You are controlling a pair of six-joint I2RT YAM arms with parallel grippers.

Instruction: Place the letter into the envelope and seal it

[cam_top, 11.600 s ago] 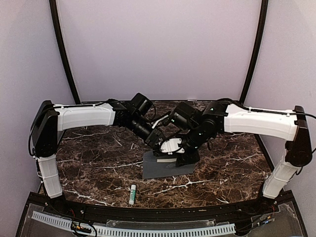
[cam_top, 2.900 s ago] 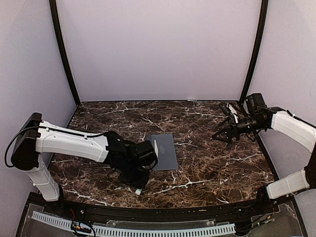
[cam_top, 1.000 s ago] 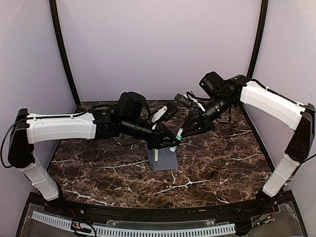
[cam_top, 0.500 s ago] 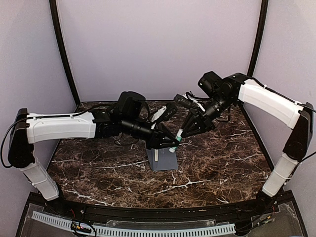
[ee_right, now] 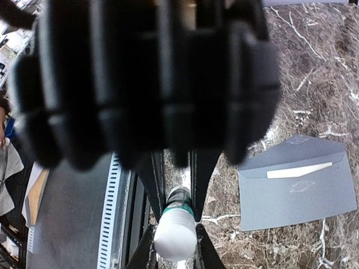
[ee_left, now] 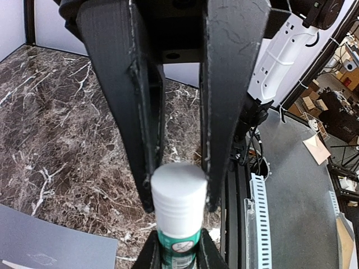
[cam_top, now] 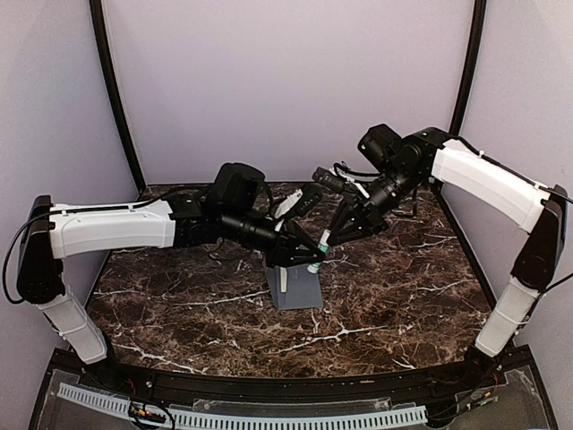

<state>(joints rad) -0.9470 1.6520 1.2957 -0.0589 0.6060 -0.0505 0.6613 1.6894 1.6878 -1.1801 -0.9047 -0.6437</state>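
**Polished stone, matt paper, smooth plastic**

The table (cam_top: 179, 296) looks like glossy dark brown marble with white veins. The envelope (ee_right: 297, 193) is matt grey-blue paper and the letter (ee_right: 297, 170) is matt cream paper. The glue stick (ee_left: 178, 207) is smooth white plastic with a shiny green label. The left gripper (ee_left: 179, 199) has fingers (ee_left: 129, 101) of matt black plastic, faintly ridged. The arm shells (cam_top: 112, 228) are smooth white plastic.

letter (ee_right: 299, 170): only a thin pale strip shows at the mouth of the envelope (ee_right: 291, 202); the rest is hidden inside.
emblem (ee_right: 303, 186): too small to make out.
envelope, left wrist view: cut off by the bottom-left corner.
glue stick (ee_left: 178, 207): lower end cut off by the bottom edge; label print unreadable.
right gripper (ee_right: 178, 196): its body is a dark blur filling the top of its own view.
glue stick, top view: too small to tell where fingers meet it.
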